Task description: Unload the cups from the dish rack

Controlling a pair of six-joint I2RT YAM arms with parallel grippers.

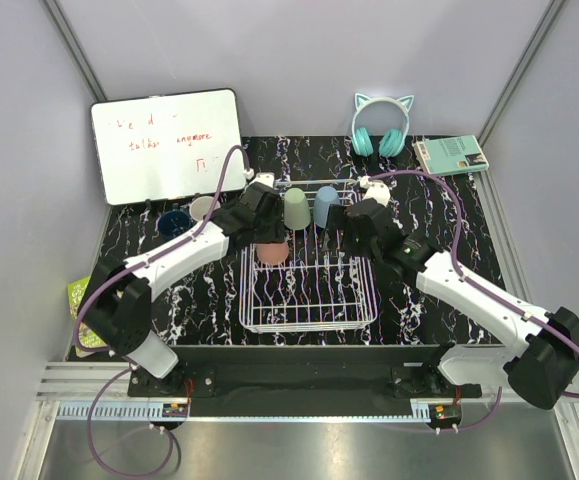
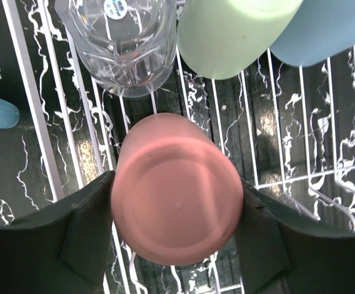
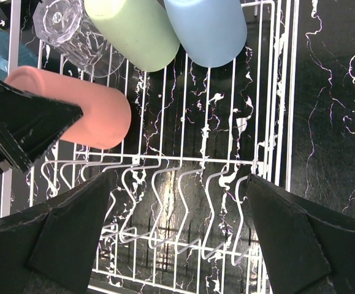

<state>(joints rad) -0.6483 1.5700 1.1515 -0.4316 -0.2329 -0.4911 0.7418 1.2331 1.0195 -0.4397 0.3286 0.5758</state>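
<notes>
The white wire dish rack (image 1: 309, 300) sits mid-table. A salmon-pink cup (image 2: 176, 190) stands upside down in the rack's left part, and my left gripper (image 2: 176, 195) has a finger pressed against each side of it. Behind it stand a clear glass (image 2: 125, 43), a sage-green cup (image 2: 232, 33) and a light-blue cup (image 2: 324, 30). My right gripper (image 3: 177, 184) hangs open over bare rack wires, right of the pink cup (image 3: 97, 113). A dark navy mug (image 1: 173, 222) and a paler mug (image 1: 202, 207) stand on the table left of the rack.
A whiteboard (image 1: 166, 145) leans at the back left. Cat-ear headphones (image 1: 380, 125) and a teal box (image 1: 451, 154) lie at the back right. A green packet (image 1: 79, 300) pokes off the table's left edge. The rack's front half holds only wire prongs (image 3: 183, 202).
</notes>
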